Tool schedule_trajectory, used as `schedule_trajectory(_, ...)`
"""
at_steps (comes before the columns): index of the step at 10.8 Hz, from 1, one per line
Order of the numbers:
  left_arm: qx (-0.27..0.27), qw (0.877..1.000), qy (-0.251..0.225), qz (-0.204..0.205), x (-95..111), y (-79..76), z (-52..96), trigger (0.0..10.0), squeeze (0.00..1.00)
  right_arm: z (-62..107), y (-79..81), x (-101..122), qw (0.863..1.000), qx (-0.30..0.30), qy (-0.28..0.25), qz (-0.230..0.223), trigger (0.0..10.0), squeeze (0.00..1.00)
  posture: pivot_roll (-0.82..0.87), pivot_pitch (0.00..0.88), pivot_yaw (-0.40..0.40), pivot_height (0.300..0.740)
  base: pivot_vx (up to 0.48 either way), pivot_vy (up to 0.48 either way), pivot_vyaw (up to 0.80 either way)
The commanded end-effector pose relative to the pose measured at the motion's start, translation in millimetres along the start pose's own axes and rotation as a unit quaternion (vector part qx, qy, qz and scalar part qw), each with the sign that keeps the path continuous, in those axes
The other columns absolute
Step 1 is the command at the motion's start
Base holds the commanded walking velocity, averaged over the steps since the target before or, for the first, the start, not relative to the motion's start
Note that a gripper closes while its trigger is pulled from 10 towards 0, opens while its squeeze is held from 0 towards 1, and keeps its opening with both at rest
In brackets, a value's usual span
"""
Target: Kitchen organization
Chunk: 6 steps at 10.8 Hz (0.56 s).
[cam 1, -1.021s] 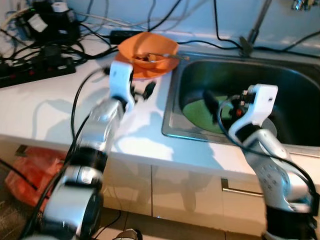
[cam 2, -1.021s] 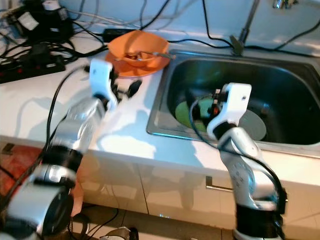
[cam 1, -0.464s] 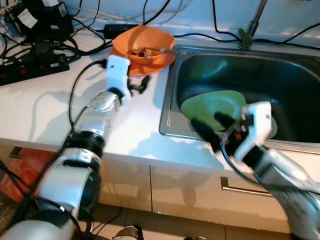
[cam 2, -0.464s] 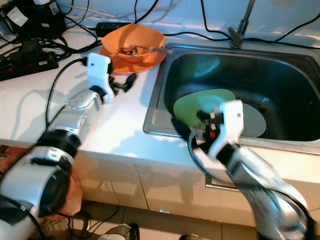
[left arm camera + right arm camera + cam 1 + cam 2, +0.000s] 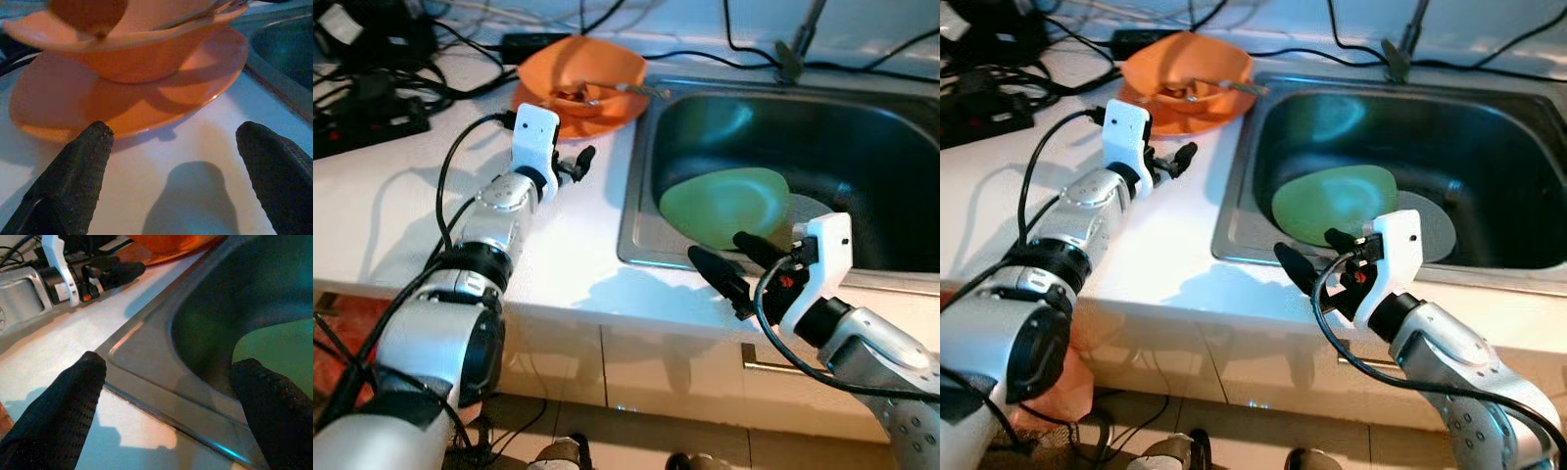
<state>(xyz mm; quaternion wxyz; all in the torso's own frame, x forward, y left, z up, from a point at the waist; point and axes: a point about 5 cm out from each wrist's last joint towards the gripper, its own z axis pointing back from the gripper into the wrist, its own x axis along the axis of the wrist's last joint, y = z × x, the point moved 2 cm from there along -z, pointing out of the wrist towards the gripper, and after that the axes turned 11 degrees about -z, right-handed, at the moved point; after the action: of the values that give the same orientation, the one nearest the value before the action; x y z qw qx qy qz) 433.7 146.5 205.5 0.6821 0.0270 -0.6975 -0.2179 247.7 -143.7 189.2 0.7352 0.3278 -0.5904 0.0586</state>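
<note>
An orange bowl [image 5: 590, 76] with a metal utensil [image 5: 625, 90] in it sits on an orange plate [image 5: 146, 105] on the white counter, left of the sink. My left gripper [image 5: 576, 164] is open on the counter just in front of the plate, fingers [image 5: 78, 171] spread wide and nothing between them. A green plate [image 5: 724, 204] leans inside the steel sink [image 5: 641, 211], over a grey plate [image 5: 1430, 223]. My right gripper [image 5: 729, 266] is open over the sink's front rim, short of the green plate [image 5: 274, 345].
Black cables, a power strip [image 5: 372, 122] and chargers crowd the counter's back left. A faucet stem [image 5: 803, 39] rises behind the sink. Cabinet fronts with a metal handle [image 5: 773, 364] lie below the counter edge. White counter space lies left of my left arm.
The camera has shifted. My right gripper has drawn back from inside the sink to its front rim. My left gripper stays near the orange plate.
</note>
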Motion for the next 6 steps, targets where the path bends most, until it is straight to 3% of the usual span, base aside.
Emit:
schedule_trajectory(1, 0.001, 1.0, -0.007, -0.015, 8, 2.6, -2.0, 10.0, 0.0, 5.1, 3.3, 0, 1.0, 0.002, -0.001, -0.002, 10.0, 0.0, -0.14, 0.185, 0.022, 0.74, 0.0, 0.0, 0.0)
schedule_trajectory(6, 0.01, 0.998, 0.025, -0.06, 5, 9.3, -2.2, 10.0, 0.0, 17.5, 4.8, -6, 1.0, -0.017, -0.001, -0.014, 10.0, 0.0, -0.18, 0.217, 0.029, 0.74, 0.0, 0.0, 0.0)
